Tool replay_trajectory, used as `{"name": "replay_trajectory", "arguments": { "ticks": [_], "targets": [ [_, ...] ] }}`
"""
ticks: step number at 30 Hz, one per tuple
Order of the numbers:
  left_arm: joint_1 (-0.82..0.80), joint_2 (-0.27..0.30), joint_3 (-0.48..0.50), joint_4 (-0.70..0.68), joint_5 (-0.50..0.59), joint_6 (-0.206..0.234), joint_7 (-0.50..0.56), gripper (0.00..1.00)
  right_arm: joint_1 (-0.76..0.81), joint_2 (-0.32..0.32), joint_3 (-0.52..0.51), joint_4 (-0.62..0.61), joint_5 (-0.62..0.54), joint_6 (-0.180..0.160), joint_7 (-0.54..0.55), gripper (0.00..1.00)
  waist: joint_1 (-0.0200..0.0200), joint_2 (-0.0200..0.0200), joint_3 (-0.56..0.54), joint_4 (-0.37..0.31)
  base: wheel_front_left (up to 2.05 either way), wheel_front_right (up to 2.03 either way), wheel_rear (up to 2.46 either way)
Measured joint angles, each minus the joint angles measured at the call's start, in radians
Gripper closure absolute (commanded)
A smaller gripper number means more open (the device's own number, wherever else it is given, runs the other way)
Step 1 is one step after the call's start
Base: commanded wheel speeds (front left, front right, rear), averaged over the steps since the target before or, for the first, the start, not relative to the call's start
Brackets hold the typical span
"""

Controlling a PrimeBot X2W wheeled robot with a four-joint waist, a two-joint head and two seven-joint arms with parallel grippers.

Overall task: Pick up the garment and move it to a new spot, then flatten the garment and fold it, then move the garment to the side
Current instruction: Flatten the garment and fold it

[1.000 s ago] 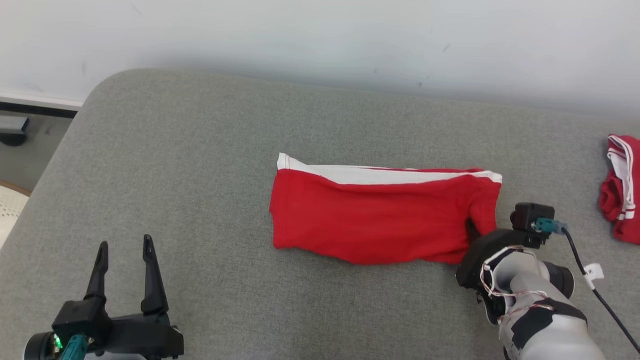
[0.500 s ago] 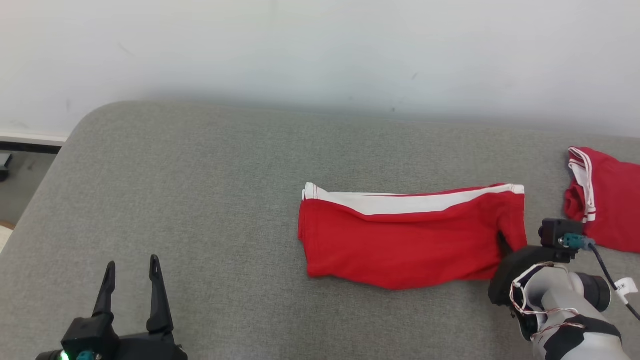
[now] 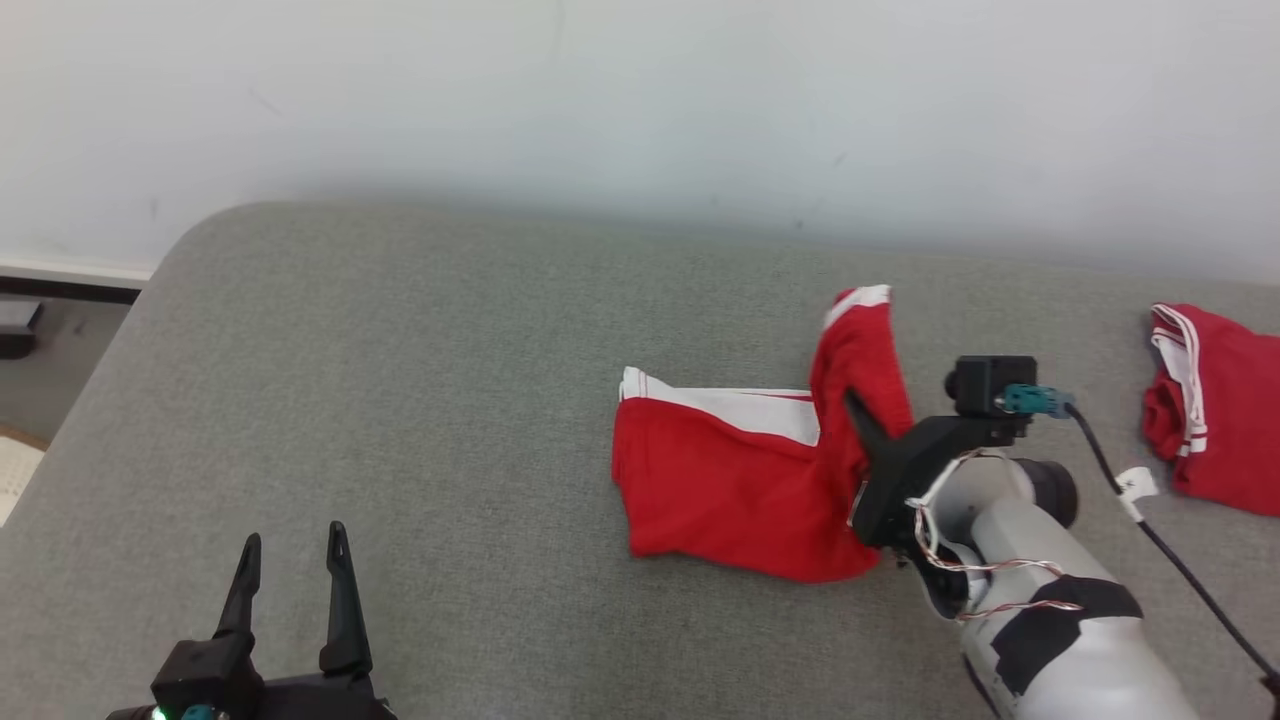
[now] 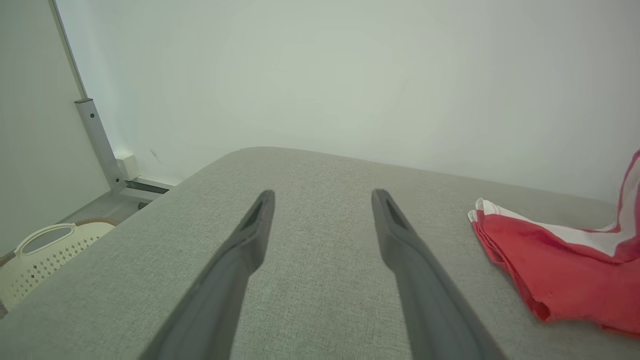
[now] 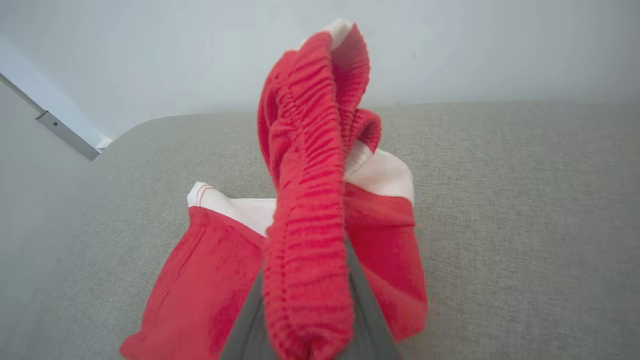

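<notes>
One thin pinch: right gripper [image 3: 858, 415] clamped on the raised end of the red shorts [image 3: 720, 490] at three o'clock on the cushion [image 3: 400, 350], left gripper [image 3: 290, 560] open at seven, so the fold could slip loose or drag crooked.

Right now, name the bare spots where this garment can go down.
Bare patch: grey cushion between the open left pincer and the held garment. Crowded at right, around the right pincer and a second red garment.
</notes>
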Motion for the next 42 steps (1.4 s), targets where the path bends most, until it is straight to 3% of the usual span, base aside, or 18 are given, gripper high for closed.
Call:
{"name": "replay_trajectory", "arguments": {
  "ticks": [5,18,29,30,31,37,42],
  "targets": [
    [-0.015,-0.010,-0.008,0.022,-0.006,-0.008,0.000,0.00,-0.002,0.039,0.040,-0.013,0.039,0.000,0.053,1.00,0.0000,0.0000,0.009,0.026,0.00,0.00,0.00],
    [-0.068,-0.060,-0.053,0.111,-0.008,-0.037,-0.001,0.00,-0.085,0.074,0.076,0.141,0.122,0.000,0.139,1.00,0.0001,0.0000,0.018,0.105,0.00,0.00,0.00],
    [-0.089,-0.085,-0.058,0.145,-0.007,-0.059,-0.002,0.00,-0.123,0.076,0.197,0.189,0.254,0.000,0.116,1.00,0.0002,0.0000,0.020,0.147,0.00,0.00,0.00],
    [-0.092,-0.086,-0.055,0.147,-0.007,-0.062,-0.002,0.00,-0.126,0.076,0.207,0.193,0.261,0.000,0.102,0.82,0.0001,0.0000,0.020,0.148,0.00,0.00,0.00],
    [-0.097,-0.086,-0.051,0.152,-0.007,-0.063,-0.002,0.00,-0.126,0.076,0.211,0.196,0.271,0.000,0.086,0.00,0.0001,0.0000,0.020,0.147,0.00,0.00,0.00],
    [-0.099,-0.086,-0.023,0.160,0.000,-0.070,-0.002,0.00,-0.128,0.076,0.253,0.166,0.327,0.000,-0.008,0.00,0.0001,0.0000,0.016,0.131,0.00,0.00,0.00],
    [-0.078,-0.077,0.006,0.138,0.011,-0.064,-0.002,0.00,-0.147,0.069,0.281,0.131,0.297,0.000,-0.153,0.00,0.0001,0.0000,0.009,0.100,0.00,0.00,0.00]
  ]
}}
